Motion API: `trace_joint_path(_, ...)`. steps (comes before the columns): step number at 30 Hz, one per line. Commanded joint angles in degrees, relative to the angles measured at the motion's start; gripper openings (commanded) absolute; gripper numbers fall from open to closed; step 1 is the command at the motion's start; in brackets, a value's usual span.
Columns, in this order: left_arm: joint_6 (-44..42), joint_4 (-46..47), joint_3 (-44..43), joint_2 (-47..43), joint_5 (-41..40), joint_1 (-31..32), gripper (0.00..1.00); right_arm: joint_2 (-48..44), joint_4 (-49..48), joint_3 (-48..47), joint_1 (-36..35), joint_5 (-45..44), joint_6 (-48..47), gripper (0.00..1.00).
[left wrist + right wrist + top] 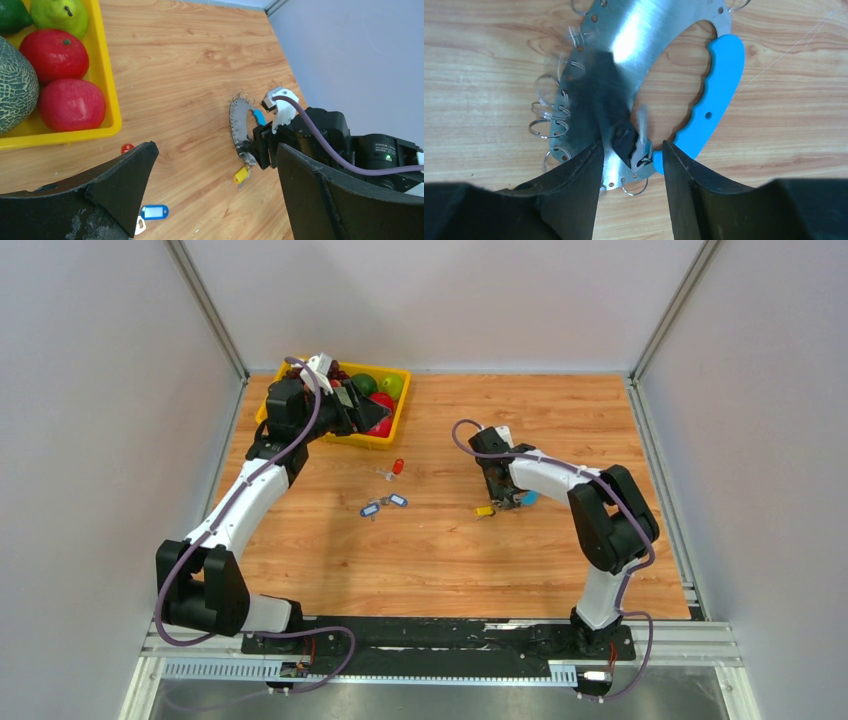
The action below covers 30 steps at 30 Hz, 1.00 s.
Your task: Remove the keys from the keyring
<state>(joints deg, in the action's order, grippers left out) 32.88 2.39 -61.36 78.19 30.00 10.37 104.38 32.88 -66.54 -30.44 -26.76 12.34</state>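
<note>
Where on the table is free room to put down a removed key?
Free: the near wood between the two arm bases, and the far right corner behind the right gripper. Crowded: around the keyring, the tagged keys at the centre, and beside the yellow tray.

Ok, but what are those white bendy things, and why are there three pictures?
Those are two robot arms bolted to a wooden table. One picture looks down from above. The other two come from little cameras on each arm's wrist, so you see that arm's own black claw. The left claw is open and empty, up by a yellow tray of fruit. The right claw sits open around one small key on the big metal keyring, which has a blue handle. A few loose tagged keys lie on the table too.
</note>
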Motion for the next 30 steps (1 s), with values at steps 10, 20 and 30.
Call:
trace_joint_path(10, -0.3, 1.1, -2.7, 0.2, 1.3, 0.1, 1.00, -2.6, 1.0, -1.0, 1.4, -4.8, 2.6, 0.00)
trace_joint_path(20, -0.3, 0.9, -2.5, 0.7, 1.1, 0.1, 1.00, -23.0, -5.7, 2.8, 1.2, 2.0, 4.1, 0.00)
trace_joint_path(30, -5.6, 0.0, -3.5, 0.7, 2.1, 5.3, 1.00, -43.7, -21.7, 9.2, 1.2, 25.3, 5.6, 0.00)
